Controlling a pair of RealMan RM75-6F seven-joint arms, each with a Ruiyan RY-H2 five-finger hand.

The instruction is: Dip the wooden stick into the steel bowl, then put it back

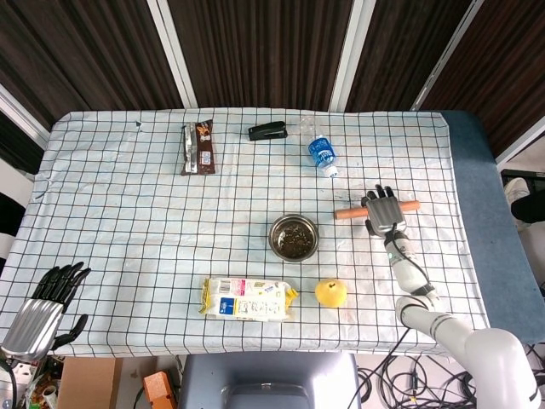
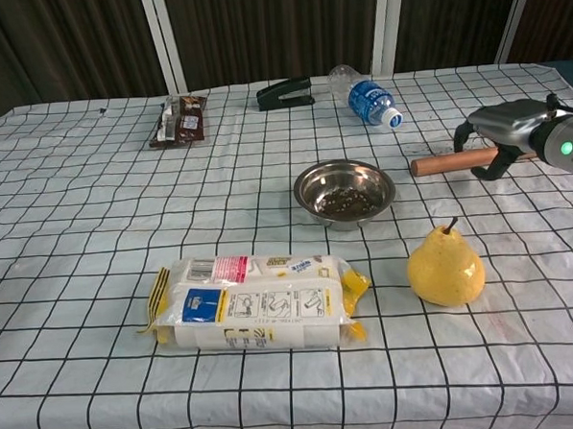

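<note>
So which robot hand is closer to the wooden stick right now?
Right. The right robot hand is right over the wooden stick, fingers curling around it. The left robot hand sits off the table's near left corner, far away.

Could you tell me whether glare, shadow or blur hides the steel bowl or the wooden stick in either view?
Head view: even light, sharp; the steel bowl shows only a faint rim sheen, and the right hand covers the middle of the wooden stick. Chest view: soft reflections inside the bowl, a small shadow beneath it, stick in focus, its far end behind the hand.

Wooden stick (image 2: 442,162) flat — right of steel bowl (image 2: 345,192).
</note>
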